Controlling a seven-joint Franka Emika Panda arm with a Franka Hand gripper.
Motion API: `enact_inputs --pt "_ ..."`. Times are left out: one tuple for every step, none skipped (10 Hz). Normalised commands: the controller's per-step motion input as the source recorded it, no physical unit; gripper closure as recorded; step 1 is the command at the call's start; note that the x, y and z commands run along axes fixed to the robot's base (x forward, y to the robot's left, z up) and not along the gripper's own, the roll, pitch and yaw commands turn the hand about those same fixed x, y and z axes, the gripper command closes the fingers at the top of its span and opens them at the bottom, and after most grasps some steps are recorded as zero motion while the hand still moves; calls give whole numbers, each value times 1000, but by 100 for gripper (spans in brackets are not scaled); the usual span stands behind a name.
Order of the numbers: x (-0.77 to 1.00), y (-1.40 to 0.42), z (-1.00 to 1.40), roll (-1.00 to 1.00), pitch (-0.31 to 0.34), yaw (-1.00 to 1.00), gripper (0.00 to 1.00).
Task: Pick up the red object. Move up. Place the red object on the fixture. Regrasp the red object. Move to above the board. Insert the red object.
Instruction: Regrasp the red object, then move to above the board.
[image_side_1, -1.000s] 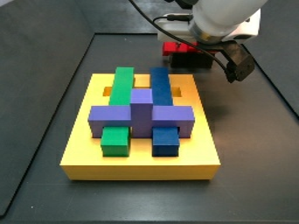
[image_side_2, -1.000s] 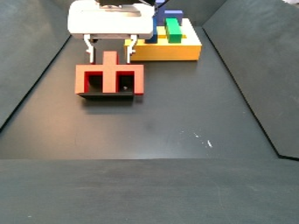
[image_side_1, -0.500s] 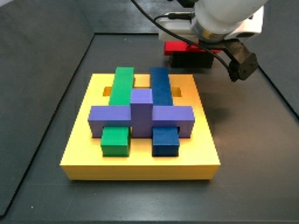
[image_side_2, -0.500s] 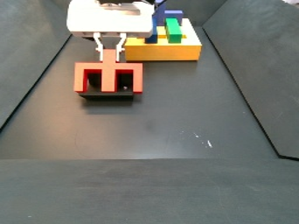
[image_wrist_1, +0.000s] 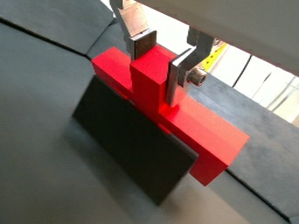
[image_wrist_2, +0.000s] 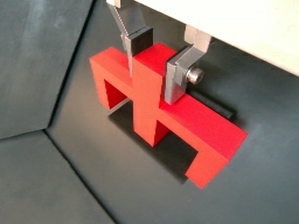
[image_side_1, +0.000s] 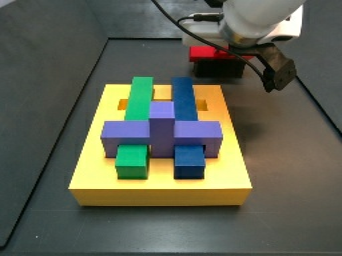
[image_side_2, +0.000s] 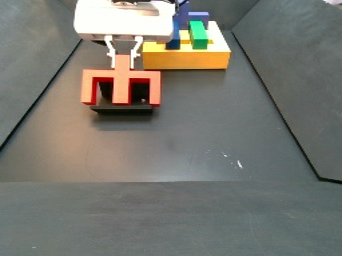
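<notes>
A matte black bench (image_side_2: 174, 140) fills the frame, with small white specks (image_side_2: 230, 157) right of centre. In a side view, a purple cross-shaped block (image_side_1: 160, 130) lies across a green bar (image_side_1: 140, 94) and a blue bar (image_side_1: 183, 94) at mid-frame. A black cable (image_side_1: 181, 20) loops at the top.

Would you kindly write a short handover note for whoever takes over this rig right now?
Tool: down at the fixture, its two fingers either side of the red object's middle bar; the wrist views show the pads pressing on it.
Red object: held in the gripper, beside the board, just lifted off the fixture.
Board: yellow, already carrying green, blue and purple blocks.
Done: pick-up, placing on the fixture and regrasp.
Left: move above the board, insert the red object.
</notes>
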Motion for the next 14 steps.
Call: enact_inputs --pt "0 0 0 0 0 0 100" --pt "0 0 0 0 0 0 100" --pt "0 0 0 0 0 0 100" --pt "0 0 0 0 0 0 100" --pt "0 0 0 0 0 0 100" --pt "0 0 0 0 0 0 100" --pt "0 0 1400 0 0 0 100" --pt "-44 -25 1400 -32 37 -51 100" --pt "-70 -16 1400 -83 44 -50 100" --pt "-60 -4 1400 -53 47 -17 100" --pt "-51 -18 1400 -35 61 -8 100" --pt "-55 -33 1400 -13 69 1 100" --pt "-32 -15 971 -8 69 13 100" --pt "14 -12 419 14 78 26 100"
